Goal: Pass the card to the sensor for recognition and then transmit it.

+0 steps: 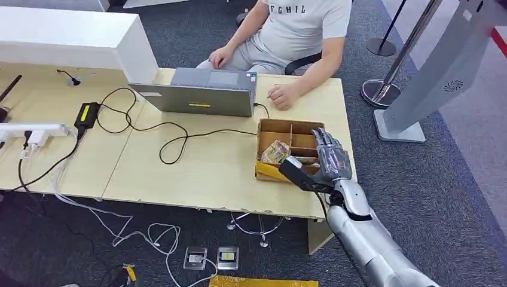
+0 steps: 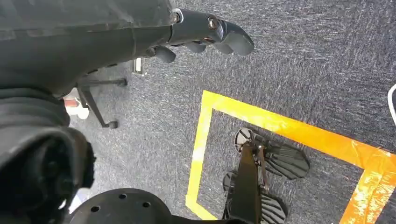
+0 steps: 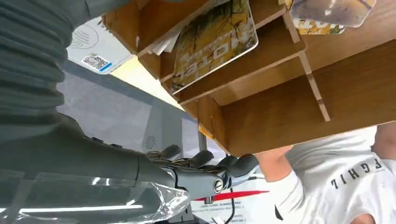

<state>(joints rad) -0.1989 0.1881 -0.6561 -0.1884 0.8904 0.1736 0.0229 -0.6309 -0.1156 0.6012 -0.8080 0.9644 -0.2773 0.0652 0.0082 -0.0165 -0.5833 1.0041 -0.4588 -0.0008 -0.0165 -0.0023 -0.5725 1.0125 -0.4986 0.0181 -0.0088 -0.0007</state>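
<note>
Person's white T-shirt (image 1: 302, 24): partial "TCHIL". Card (image 3: 215, 44) print mirrored, unreadable.

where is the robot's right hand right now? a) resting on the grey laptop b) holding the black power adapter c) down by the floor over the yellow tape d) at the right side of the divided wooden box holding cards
d: the right hand is beside the right end of the divided wooden box of cards, fingers spread and holding nothing.

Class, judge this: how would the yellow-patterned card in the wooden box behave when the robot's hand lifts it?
The card looks thin and flat, so probably light and fairly stiff. Its glossy face suggests slipperiness. Leaning inside the wooden box, it may be awkward for the right hand to pinch.
</note>
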